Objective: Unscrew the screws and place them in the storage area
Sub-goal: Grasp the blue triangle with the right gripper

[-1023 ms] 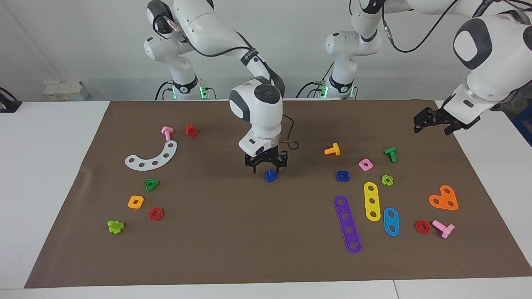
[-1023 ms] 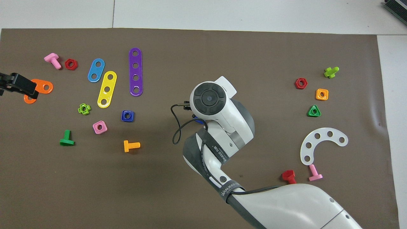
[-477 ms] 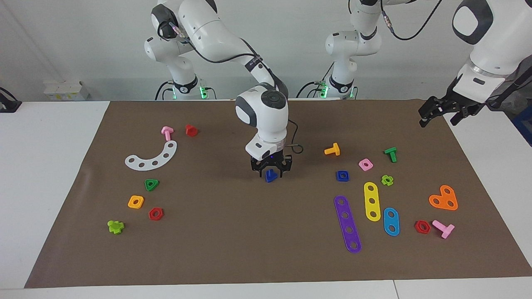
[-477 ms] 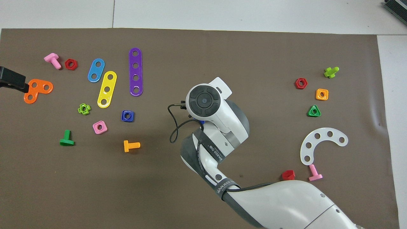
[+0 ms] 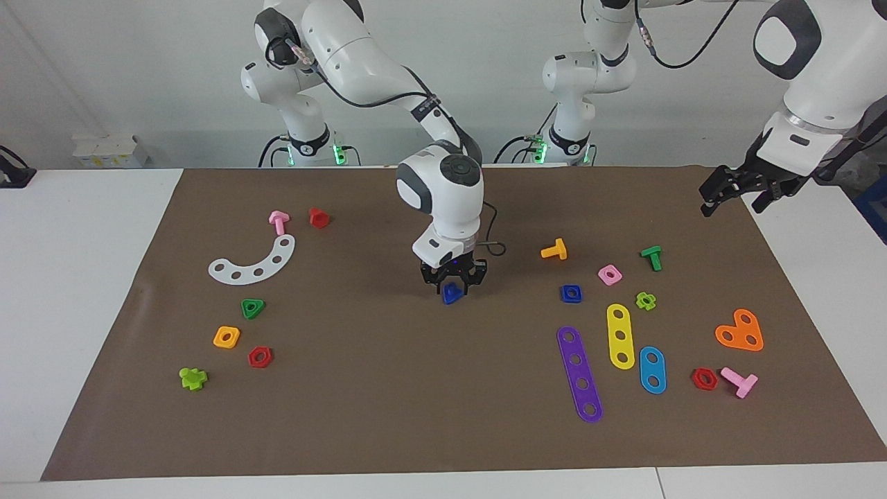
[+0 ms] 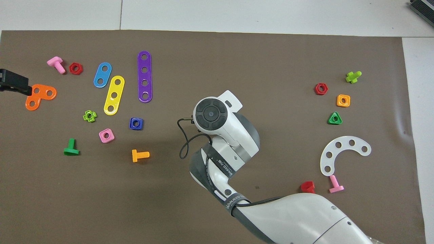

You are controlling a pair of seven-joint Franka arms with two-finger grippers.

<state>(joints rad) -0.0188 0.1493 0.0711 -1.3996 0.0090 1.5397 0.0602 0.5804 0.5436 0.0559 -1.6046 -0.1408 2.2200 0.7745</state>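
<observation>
I count 7 bolts: 2 pink (image 5: 278, 221) (image 5: 740, 381), 1 orange (image 5: 555, 250), 1 dark green (image 5: 652, 257), 1 red (image 5: 319, 217), 1 lime (image 5: 192, 378), 1 blue (image 5: 452, 293). 7 nuts: 2 red hex (image 5: 260, 357) (image 5: 704, 378), 1 each orange square (image 5: 226, 337), green triangle (image 5: 253, 308), blue square (image 5: 571, 294), pink square (image 5: 610, 274), lime (image 5: 646, 301). 5 holed plates: white curved (image 5: 253, 264), purple (image 5: 579, 373), yellow (image 5: 620, 335), light blue (image 5: 652, 370), orange heart (image 5: 740, 331).

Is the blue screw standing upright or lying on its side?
Cannot tell: the right gripper brackets the blue screw; only its triangular head shows.
</observation>
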